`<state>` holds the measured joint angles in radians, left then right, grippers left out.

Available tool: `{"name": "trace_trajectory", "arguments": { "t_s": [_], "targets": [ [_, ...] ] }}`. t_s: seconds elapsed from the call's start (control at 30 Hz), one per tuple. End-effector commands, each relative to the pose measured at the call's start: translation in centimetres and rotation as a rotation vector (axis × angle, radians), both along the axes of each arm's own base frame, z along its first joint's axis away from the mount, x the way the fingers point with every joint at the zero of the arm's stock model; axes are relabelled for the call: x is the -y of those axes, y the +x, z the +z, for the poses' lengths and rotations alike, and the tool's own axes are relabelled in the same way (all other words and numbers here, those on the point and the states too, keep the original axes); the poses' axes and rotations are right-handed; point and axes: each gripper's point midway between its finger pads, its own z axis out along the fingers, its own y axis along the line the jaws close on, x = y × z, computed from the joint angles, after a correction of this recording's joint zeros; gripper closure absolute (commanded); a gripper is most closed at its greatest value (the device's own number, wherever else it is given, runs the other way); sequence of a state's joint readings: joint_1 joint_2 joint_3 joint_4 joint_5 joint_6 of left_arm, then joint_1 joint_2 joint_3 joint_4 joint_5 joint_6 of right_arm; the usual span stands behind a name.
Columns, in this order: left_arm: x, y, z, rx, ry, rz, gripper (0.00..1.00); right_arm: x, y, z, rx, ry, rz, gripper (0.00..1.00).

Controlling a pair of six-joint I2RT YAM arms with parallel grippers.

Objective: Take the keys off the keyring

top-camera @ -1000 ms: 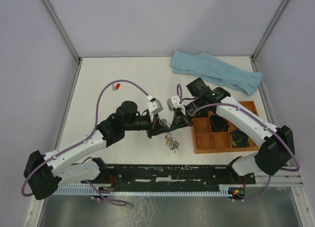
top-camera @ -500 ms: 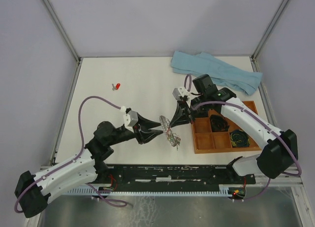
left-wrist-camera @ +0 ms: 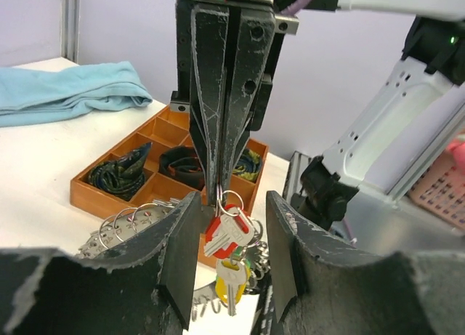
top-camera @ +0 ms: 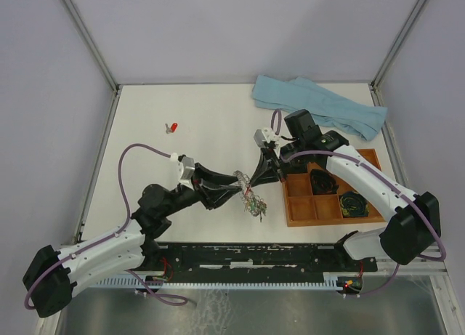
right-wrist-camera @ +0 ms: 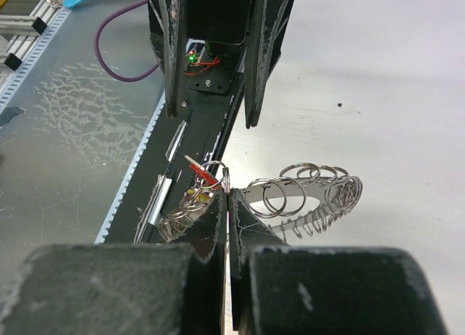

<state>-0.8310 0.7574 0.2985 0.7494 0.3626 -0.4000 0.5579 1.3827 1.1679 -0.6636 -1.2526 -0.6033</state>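
Over the middle of the tabletop (top-camera: pixel 182 110), just left of the wooden compartment tray (top-camera: pixel 298 217), the right claw (top-camera: pixel 261 179) is pinched shut on the keyring (right-wrist-camera: pixel 305 193). It seems to hold one side up so that the keys (left-wrist-camera: pixel 227 229) dangle free below its tip. The left claw (left-wrist-camera: pixel 232 211) faces it, jaws apart on either side of the red-headed keys without touching them, probably placed to close on one and pull. A loose red key (top-camera: pixel 173 127) lies well apart at upper left.

Shiny metal keyring (right-wrist-camera: pixel 312 195), keys (left-wrist-camera: pixel 229 229) with glossy plastic heads, matt wooden tray (left-wrist-camera: pixel 94 193), soft cloth (left-wrist-camera: pixel 65 91).
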Motion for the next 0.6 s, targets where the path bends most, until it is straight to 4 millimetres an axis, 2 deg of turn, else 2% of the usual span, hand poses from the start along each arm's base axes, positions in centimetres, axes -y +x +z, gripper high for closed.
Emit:
{"name": "trace_trajectory", "arguments": {
  "t_s": [0.0, 0.23, 0.43, 0.57],
  "targets": [
    [-0.5, 0.6, 2.2, -0.161, -0.141, 0.025, 0.52, -0.1, 0.3, 1.3, 0.064, 0.035, -0.006, 0.99],
    [-0.8, 2.2, 0.2, -0.389, -0.154, 0.103, 0.55, -0.1, 0.7, 1.1, 0.076, 0.020, -0.024, 0.99],
    [-0.2, 2.1, 0.2, -0.452, -0.157, 0.078, 0.63, -0.1, 0.9, 0.9, 0.078, 0.012, -0.030, 0.99],
    [0.4, 1.8, 0.2, -0.469, -0.153, 0.047, 0.64, -0.1, 0.9, 0.8, 0.078, 0.010, -0.030, 0.99]
  ]
}}
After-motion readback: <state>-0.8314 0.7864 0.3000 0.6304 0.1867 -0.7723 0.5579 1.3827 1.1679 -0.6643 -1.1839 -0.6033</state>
